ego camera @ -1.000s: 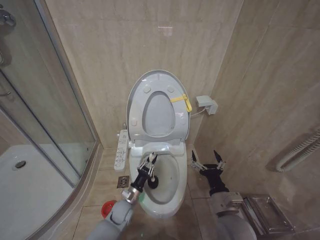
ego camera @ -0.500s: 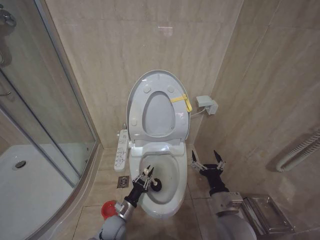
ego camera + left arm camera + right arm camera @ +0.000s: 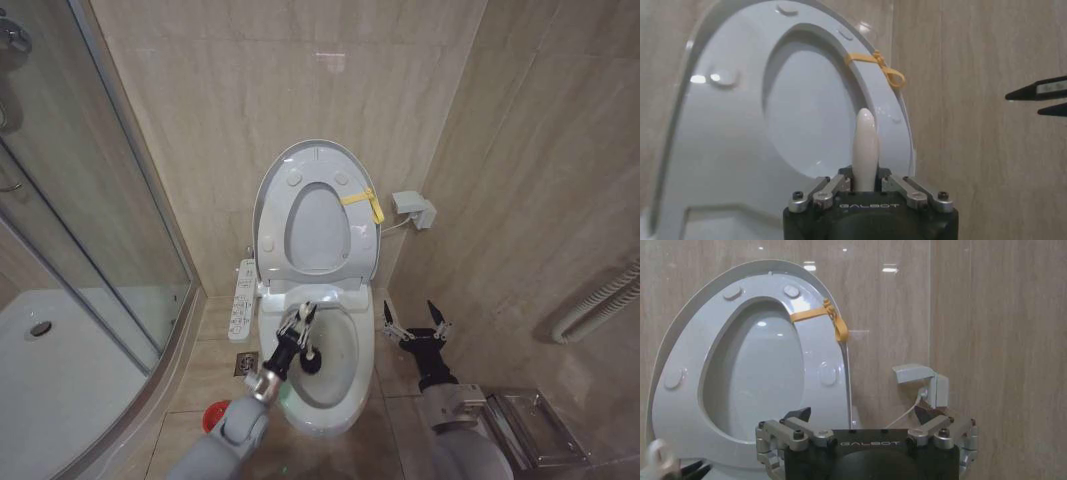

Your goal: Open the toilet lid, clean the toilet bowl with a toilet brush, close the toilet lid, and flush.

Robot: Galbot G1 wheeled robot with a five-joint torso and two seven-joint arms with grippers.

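Observation:
The toilet lid (image 3: 316, 159) stands raised against the wall with the ring seat (image 3: 350, 250) up in front of it and a yellow tag (image 3: 364, 203) at its rim. Below lies the open toilet bowl (image 3: 347, 345). My left gripper (image 3: 298, 326) hangs over the bowl's left side, shut on the toilet brush's pale handle (image 3: 865, 142). The black brush head (image 3: 312, 361) is down inside the bowl. My right gripper (image 3: 413, 322) waits open beside the bowl's right rim, holding nothing. In the right wrist view the lid (image 3: 680, 405) faces my open right gripper (image 3: 863, 416).
A glass shower screen (image 3: 100, 250) and white shower tray (image 3: 60, 375) take up the left. A red holder cup (image 3: 214, 414) stands on the floor left of the bowl. A control panel (image 3: 241, 300), a wall box (image 3: 412, 208), a metal rack (image 3: 535, 425) and a hose (image 3: 600, 300) surround the toilet.
My left gripper, drawn back toward the bowl's front half a second ago, has pushed forward again toward the bowl's rear, carrying the brush head with it. The right arm has not moved.

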